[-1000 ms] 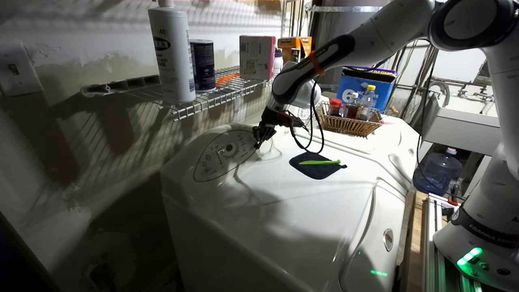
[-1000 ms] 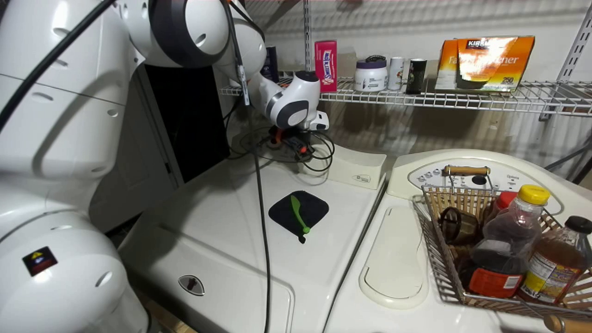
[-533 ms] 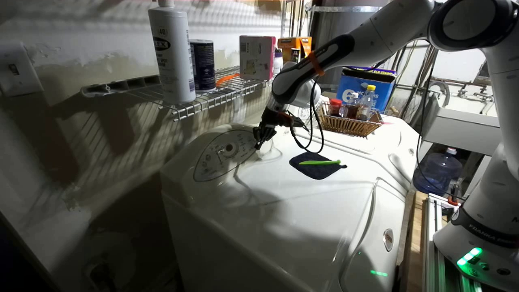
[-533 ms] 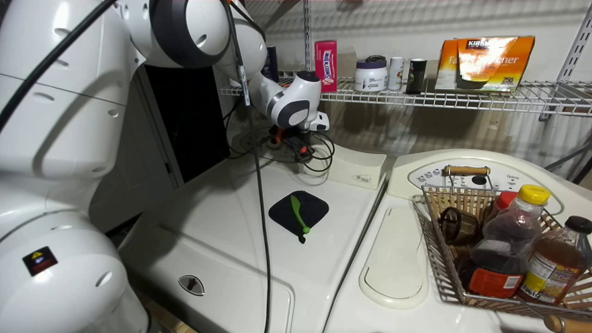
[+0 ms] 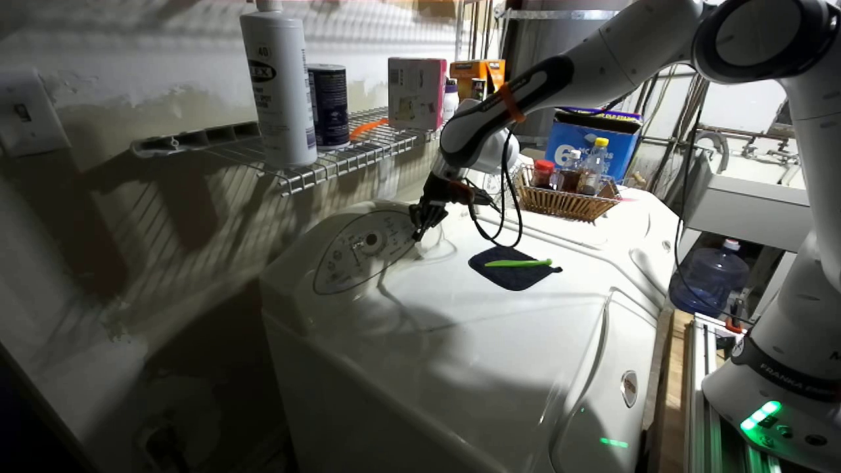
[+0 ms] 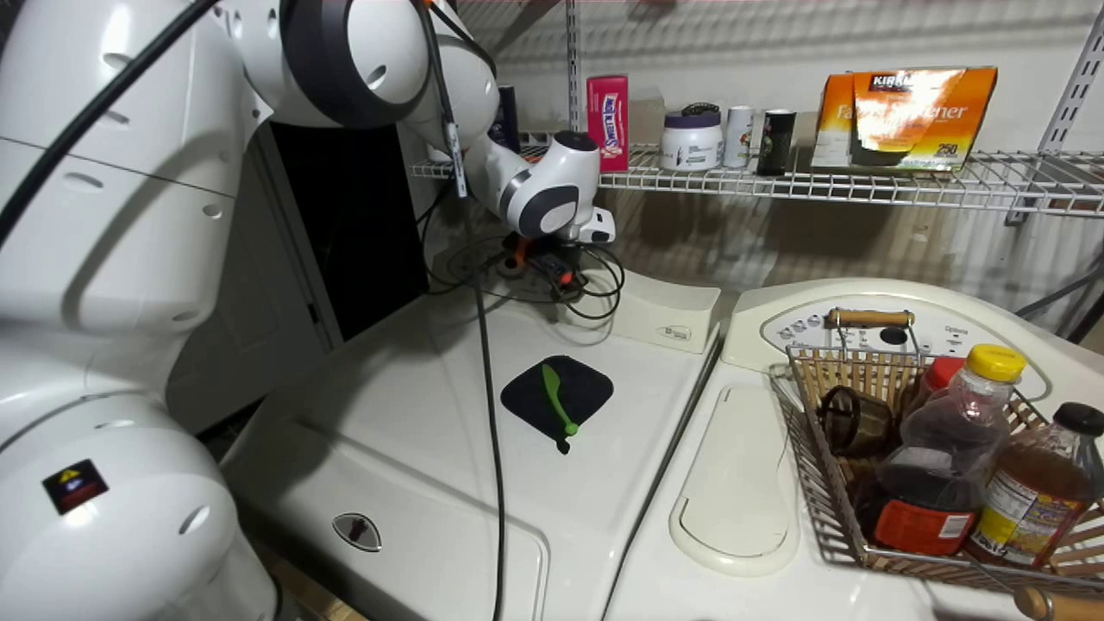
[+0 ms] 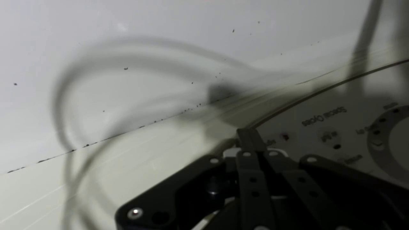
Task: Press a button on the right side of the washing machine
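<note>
White, glossy, shadow-dappled washing machine [image 5: 463, 348].

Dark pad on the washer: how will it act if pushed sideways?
The dark pad will likely slide rather than tip, since it lies flat on the glossy washer. It looks like fabric, so an edge may fold or bunch, though the pictures can't confirm stiffness. The green tool resting loose on it would probably ride along or slip off.
</note>
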You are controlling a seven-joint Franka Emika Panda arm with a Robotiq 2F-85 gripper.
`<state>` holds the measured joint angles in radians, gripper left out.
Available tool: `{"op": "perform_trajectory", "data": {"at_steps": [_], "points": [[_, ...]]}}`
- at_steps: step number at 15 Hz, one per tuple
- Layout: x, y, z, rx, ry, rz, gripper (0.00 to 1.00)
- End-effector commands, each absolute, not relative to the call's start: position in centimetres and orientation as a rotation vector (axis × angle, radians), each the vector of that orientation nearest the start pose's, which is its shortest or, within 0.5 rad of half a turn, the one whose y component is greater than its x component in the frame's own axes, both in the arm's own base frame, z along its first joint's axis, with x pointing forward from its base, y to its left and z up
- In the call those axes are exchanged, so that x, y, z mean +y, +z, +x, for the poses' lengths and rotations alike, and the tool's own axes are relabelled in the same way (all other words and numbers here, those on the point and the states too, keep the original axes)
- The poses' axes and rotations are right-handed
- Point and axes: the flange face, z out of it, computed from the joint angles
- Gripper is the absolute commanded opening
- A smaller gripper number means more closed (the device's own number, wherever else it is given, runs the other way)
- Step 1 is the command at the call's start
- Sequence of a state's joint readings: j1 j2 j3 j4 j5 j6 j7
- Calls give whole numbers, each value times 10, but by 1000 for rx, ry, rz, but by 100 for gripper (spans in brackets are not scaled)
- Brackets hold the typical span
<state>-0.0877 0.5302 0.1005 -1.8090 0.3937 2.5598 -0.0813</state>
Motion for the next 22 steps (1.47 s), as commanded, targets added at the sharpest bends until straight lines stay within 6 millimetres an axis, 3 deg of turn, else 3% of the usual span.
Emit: {"op": "perform_trajectory", "data": {"at_steps": [1,11,19,22], "points": [[0,270,683,339,-308,-2827,0],[9,264,693,440,-330,-2846,0],[16,261,704,698,-442,-2801,0],[18,259,708,708,-500,-2772,0]]}}
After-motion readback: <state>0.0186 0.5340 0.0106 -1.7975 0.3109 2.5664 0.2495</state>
